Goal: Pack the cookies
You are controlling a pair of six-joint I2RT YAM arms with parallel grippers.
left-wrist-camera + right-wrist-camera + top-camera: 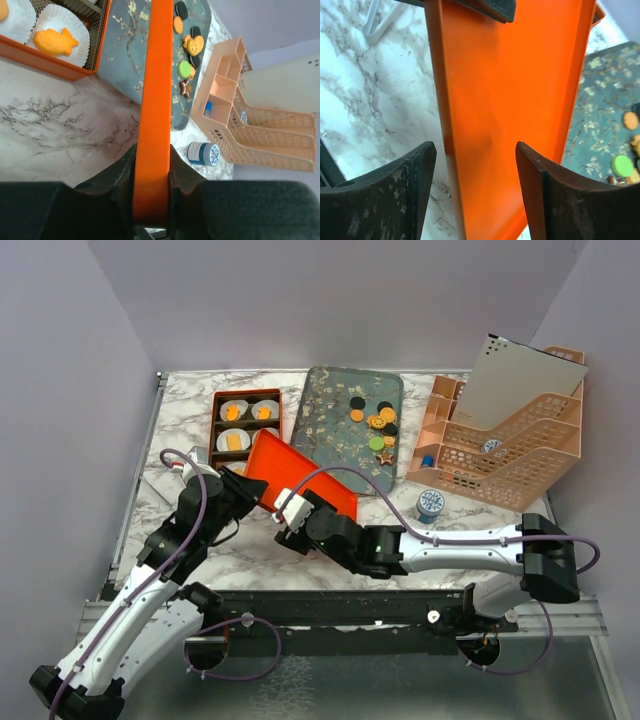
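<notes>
Loose cookies (375,425), orange, black, one green and one brown star, lie on a grey-blue flowered tray (325,415). They also show in the left wrist view (189,47). An orange box (213,430) holds white paper liners with orange cookies (54,42). My left gripper (255,490) is shut on the edge of a flat orange lid (300,475), held tilted above the table (155,100). My right gripper (285,512) is open at the lid's near edge. In the right wrist view its jaws stand wide apart in front of the lid (505,100).
A peach desk organizer (510,440) with a grey sheet stands at the right. A small blue-and-white tin (431,504) lies on the marble table in front of it. The box sits left of the flowered tray.
</notes>
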